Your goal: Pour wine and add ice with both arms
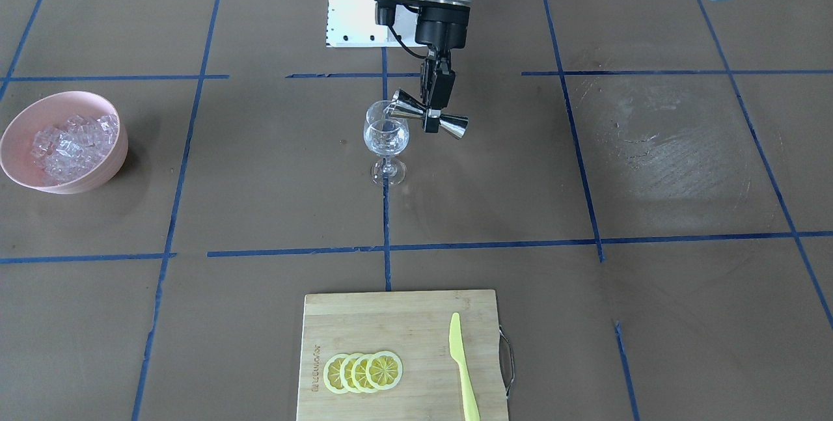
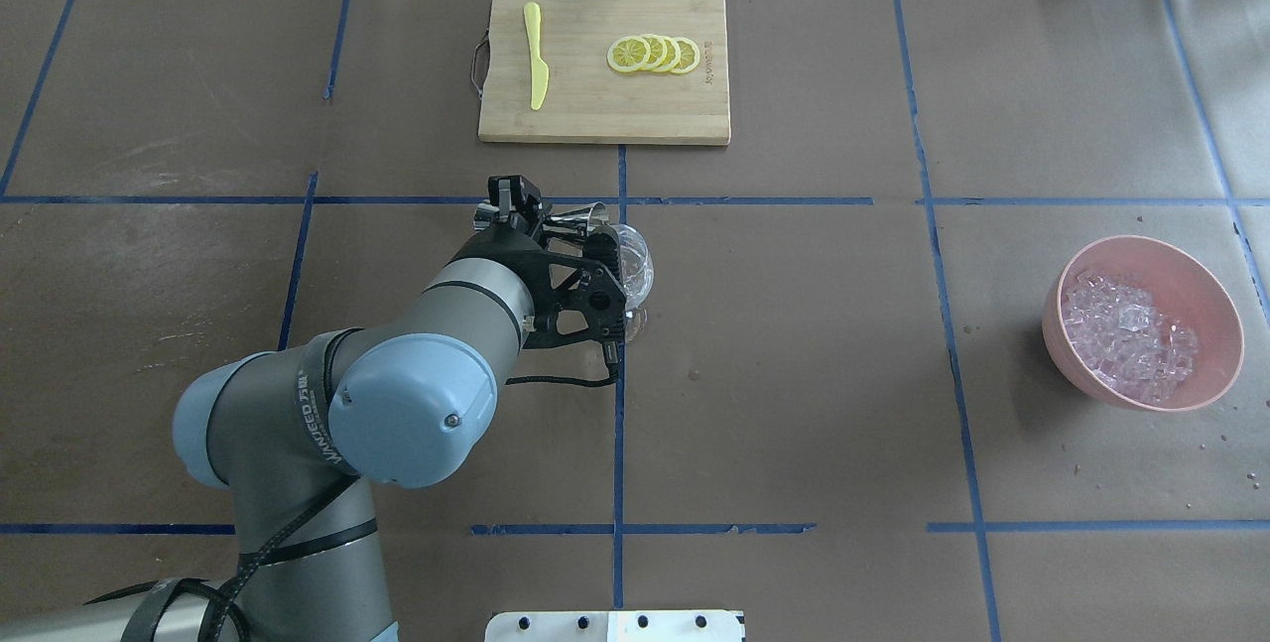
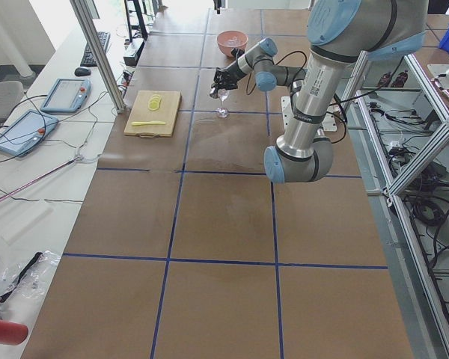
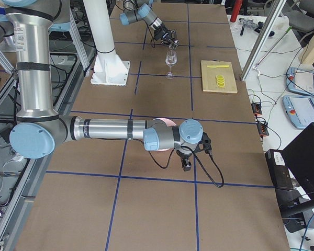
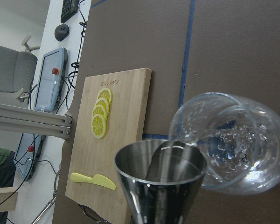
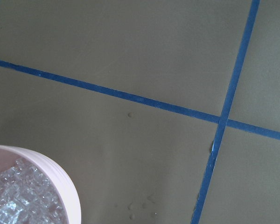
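As you stand across from the robot, the nearest thing on the brown tabletop is a wooden cutting board at the bottom centre of the front-facing view. It carries four overlapping lemon slices and a yellow plastic knife. Farther in, at mid-frame, a stemmed wine glass stands upright on a blue tape line. The left end effector is clenched around the waist of a steel jigger, which is tipped almost level with its mouth at the glass's rim. The wine shows as clear, bubbly liquid in the glass's bowl. At the left edge a pink bowl holds the heaped ice. In the right side view the right end effector hangs over the tabletop on the nearer side of that bowl; I cannot tell whether it is clenched or released.
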Robot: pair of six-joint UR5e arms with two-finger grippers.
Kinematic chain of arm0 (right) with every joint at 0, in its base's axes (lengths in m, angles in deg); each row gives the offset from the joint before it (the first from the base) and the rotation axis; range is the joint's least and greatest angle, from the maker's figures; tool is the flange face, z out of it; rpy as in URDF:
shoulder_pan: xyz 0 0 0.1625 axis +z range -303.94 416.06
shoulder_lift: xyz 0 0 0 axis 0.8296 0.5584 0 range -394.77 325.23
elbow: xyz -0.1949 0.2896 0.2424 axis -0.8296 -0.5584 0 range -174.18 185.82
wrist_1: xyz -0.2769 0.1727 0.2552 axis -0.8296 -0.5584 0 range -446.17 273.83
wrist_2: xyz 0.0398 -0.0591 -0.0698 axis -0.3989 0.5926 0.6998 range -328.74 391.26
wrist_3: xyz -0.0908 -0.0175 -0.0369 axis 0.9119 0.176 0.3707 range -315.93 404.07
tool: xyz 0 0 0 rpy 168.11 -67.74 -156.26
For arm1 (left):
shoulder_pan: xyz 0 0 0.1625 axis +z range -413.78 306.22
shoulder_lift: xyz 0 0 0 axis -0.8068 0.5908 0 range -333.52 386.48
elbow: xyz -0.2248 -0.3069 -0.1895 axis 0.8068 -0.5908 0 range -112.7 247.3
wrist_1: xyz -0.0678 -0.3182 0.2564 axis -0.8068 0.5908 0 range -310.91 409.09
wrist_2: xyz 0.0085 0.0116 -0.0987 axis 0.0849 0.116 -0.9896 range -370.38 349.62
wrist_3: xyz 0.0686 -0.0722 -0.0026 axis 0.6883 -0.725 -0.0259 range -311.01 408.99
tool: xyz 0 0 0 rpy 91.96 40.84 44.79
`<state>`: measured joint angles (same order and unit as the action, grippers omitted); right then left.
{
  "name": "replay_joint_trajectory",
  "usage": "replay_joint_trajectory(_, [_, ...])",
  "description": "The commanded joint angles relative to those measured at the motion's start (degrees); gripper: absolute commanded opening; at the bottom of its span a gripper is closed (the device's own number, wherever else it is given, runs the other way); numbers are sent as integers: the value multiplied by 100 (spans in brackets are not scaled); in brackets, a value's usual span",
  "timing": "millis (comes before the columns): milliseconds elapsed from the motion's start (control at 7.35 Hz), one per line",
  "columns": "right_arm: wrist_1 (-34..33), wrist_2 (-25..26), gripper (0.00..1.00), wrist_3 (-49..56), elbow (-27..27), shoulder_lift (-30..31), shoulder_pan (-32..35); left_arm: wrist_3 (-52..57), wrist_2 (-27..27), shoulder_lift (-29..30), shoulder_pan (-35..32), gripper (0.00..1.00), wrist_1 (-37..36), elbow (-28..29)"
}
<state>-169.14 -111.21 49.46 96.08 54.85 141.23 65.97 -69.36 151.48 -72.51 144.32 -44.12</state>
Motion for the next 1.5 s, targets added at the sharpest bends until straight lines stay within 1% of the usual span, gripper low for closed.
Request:
replay_joint_trajectory(0, [0, 0, 100, 6, -8, 3, 0, 760, 124, 182, 1, 0, -399, 23])
replay_joint_trajectory(136, [-9, 0, 100, 6, -8, 3, 0, 1128, 394, 269, 10, 0, -704, 84])
replay_joint_trajectory(544, [-9, 0, 100, 6, -17, 3, -26, 1946, 423, 331, 1, 0, -813, 120])
replay_joint_trajectory(816, [-9, 0, 100, 6, -17, 3, -35, 1845, 423, 322, -17, 0, -760, 42])
replay_joint_trajectory(1089, [-9, 0, 100, 6, -17, 3, -35, 428, 432, 8, -43, 0, -367, -90])
replay_joint_trajectory(1225, [-9, 0, 100, 6, -17, 3, -35, 289, 432, -159, -78, 0, -121, -334])
replay_joint_trajectory(1361, [-9, 0, 100, -3, -17, 3, -44, -112, 432, -439, -104, 0, 12, -633])
